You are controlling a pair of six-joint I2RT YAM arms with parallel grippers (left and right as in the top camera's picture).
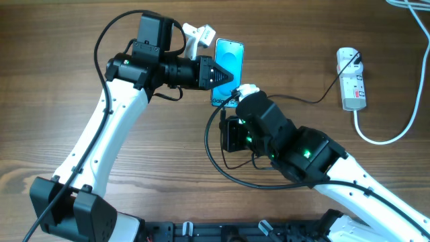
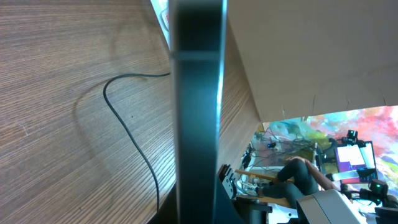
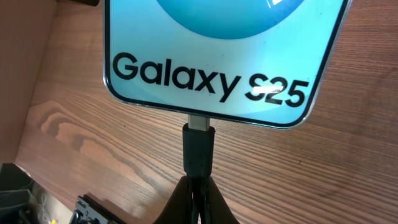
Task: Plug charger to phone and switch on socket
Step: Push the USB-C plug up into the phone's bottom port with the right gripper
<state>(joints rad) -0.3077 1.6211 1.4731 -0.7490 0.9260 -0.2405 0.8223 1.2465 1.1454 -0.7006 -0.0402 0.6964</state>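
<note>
The left gripper [image 1: 224, 72] is clenched on the phone [image 1: 230, 54] from one long side, bracing it so it cannot slide away while the plug is pushed in. That would explain why the phone sits screen-up over the middle of the surface [image 1: 54, 54], its "Galaxy S25" end turned toward the other arm. The right gripper [image 3: 198, 186] has its jaws pinched on the charger [image 3: 199, 146] just behind the tip, in line with the phone's length. The tip meets the port in the bottom edge, directly ahead of those jaws. Whether it is fully seated, I cannot quite tell. The socket [image 1: 352, 79] lies well apart to the right, its switch not yet reached.
</note>
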